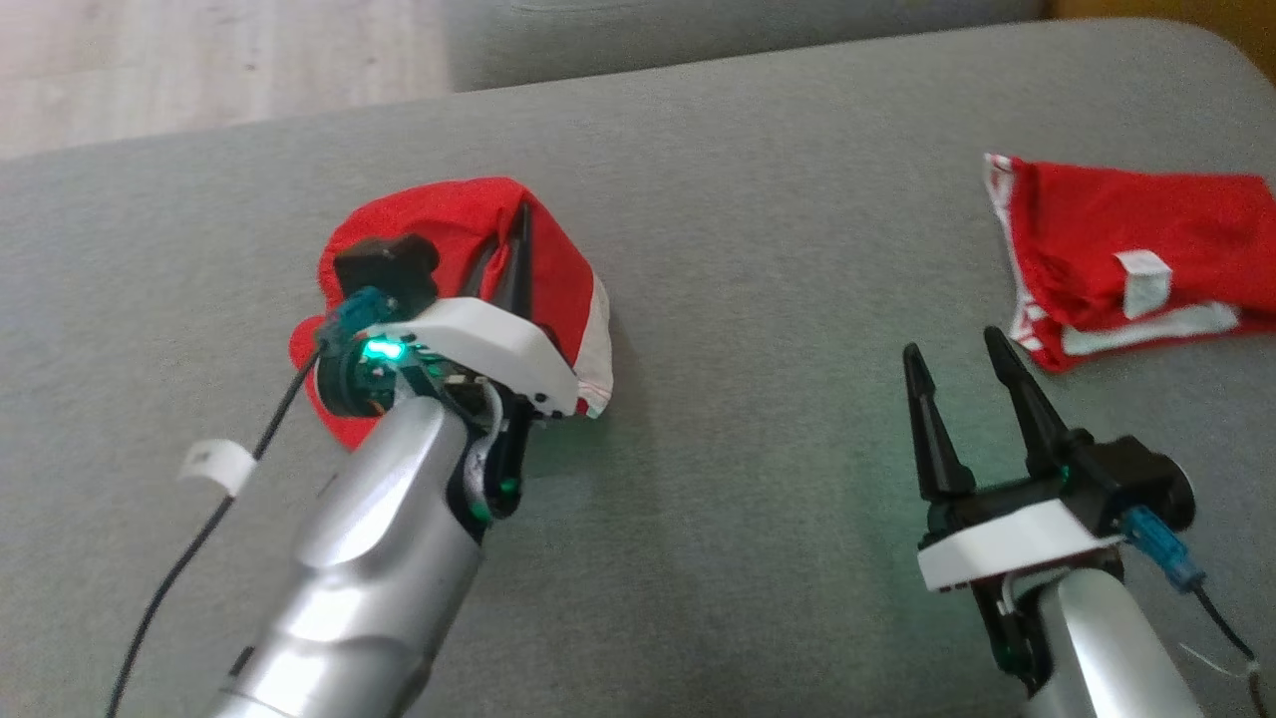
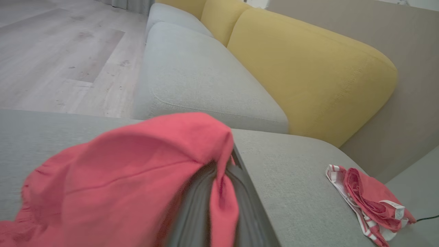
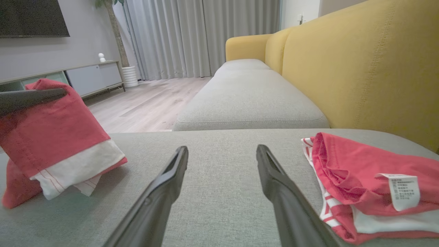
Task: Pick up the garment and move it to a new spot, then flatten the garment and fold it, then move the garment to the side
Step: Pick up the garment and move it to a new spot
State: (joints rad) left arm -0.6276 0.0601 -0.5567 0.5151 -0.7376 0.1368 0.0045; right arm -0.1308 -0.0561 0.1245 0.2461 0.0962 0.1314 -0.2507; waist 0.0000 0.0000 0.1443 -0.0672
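The garment (image 1: 454,224) is a red cloth with a white band, bunched on the left half of the grey cushion (image 1: 758,199). My left gripper (image 1: 520,217) is shut on its upper fold, and the cloth drapes over the dark fingers (image 2: 255,212). In the right wrist view the garment (image 3: 51,137) hangs from that gripper, its lower edge touching the cushion. My right gripper (image 1: 957,361) stands open over bare cushion at the lower right, nothing between its fingers (image 3: 164,192).
A second red garment (image 1: 1126,254) with white trim and a label lies folded at the cushion's right, just beyond the right gripper. Yellow back cushions (image 3: 363,68) rise on the right. Wooden floor (image 1: 199,60) lies past the far-left edge.
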